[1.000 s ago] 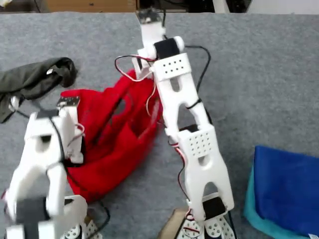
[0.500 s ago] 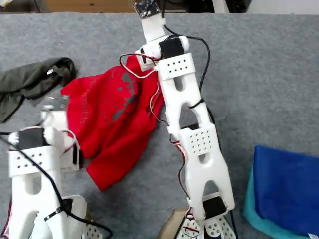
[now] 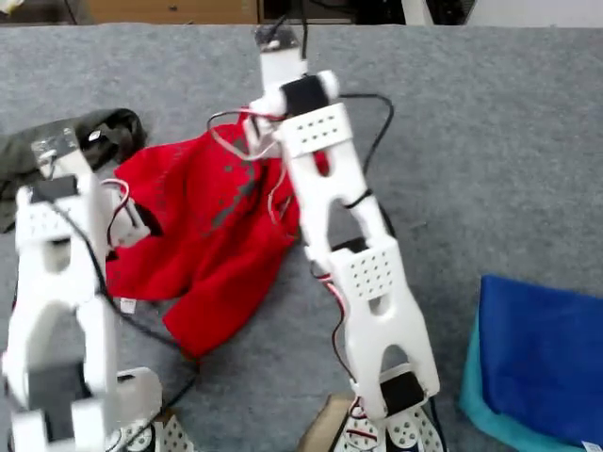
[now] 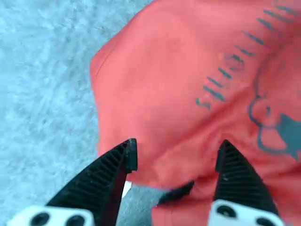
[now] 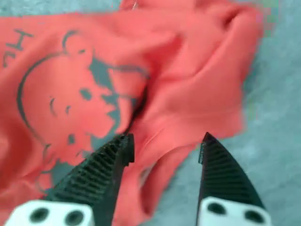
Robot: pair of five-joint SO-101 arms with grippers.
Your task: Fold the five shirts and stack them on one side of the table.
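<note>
Grey felt surface carries a crumpled red cotton shirt w/ dark cartoon print near centre, between my two arms. My left jaws hang released over its edge, nothing btwn them; my right jaws are likewise spread apart above the printed part. Dark olive bunched shirt lies at far left; folded blue shirt sits atop a teal one at the right edge.

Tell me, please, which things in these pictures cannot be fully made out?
- Dark shirt, high view: cut by the left edge and partly behind the left arm.
- Red shirt, high view: its right part lies under the right arm; its print is blurred in the right wrist view.
- Blue shirt on a teal shirt, high view: both cut by the right and bottom edges, so their folds are unclear.
</note>
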